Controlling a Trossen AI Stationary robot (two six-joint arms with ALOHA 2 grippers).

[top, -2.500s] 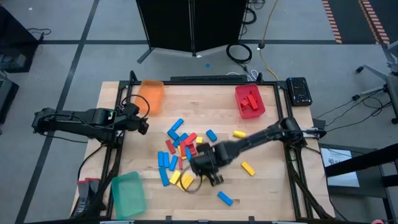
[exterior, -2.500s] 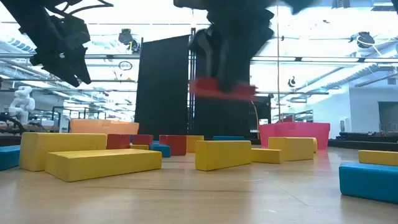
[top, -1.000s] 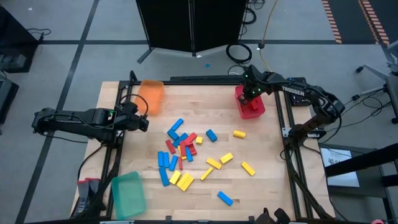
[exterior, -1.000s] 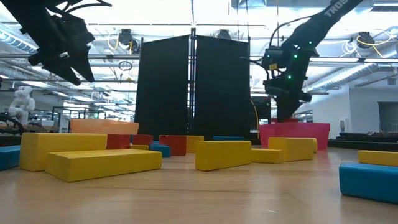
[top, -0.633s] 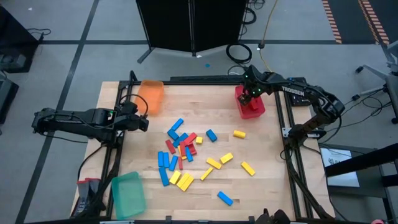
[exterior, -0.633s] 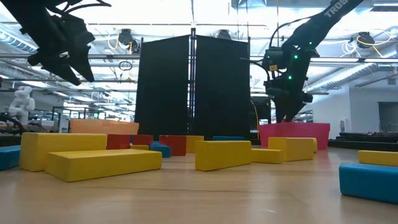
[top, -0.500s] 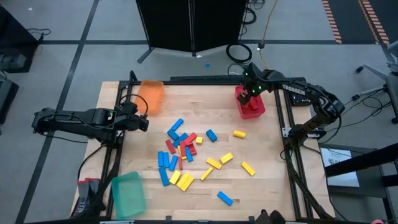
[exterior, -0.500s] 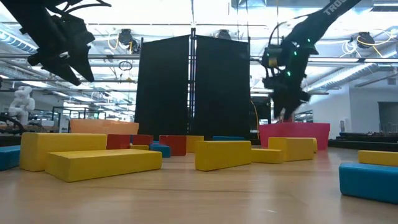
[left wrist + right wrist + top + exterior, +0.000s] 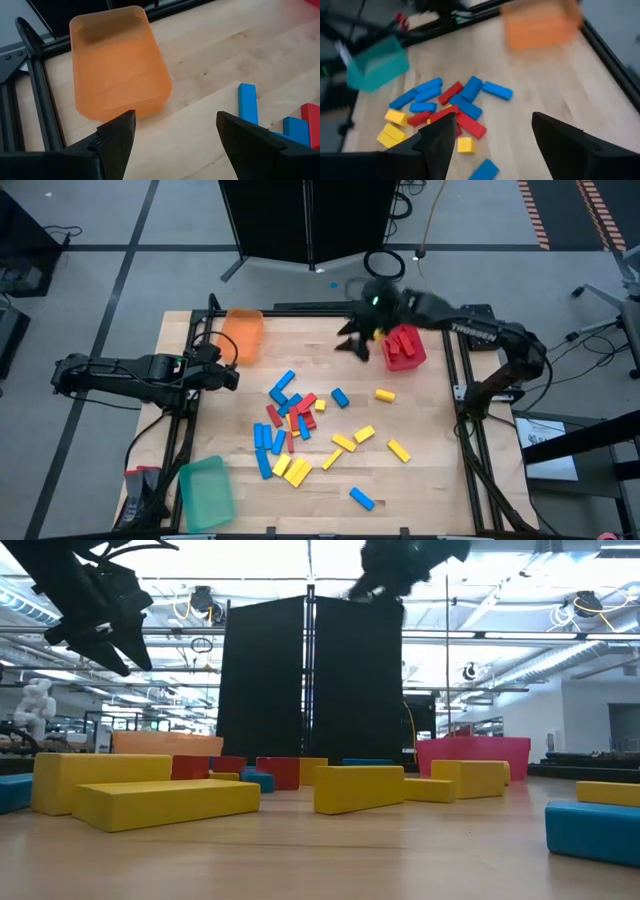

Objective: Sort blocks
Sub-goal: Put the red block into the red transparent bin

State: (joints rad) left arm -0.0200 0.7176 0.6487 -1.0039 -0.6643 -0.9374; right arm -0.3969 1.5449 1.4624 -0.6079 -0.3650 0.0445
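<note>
Right arm: I see it reaching from the desk's (image 9: 420,410) right edge toward the far side, blurred, its right tool (image 9: 358,340) raised just left of the red tray (image 9: 404,346)
Right tool state: fingers (image 9: 437,142) spread, nothing between them
Left arm: stretched level over the desk's left edge, left tool (image 9: 226,379) near the orange tray (image 9: 242,335)
Left tool state: fingers (image 9: 118,137) spread and empty, above bare wood in front of the orange tray (image 9: 117,62)
Blocks (image 9: 300,428): loose on the desk's middle in red, blue and yellow; I cannot count them exactly where they pile up
In red tray: red blocks, number unclear
Trays: three, I count: orange, red, and a green tray (image 9: 206,492) at the near left corner
</note>
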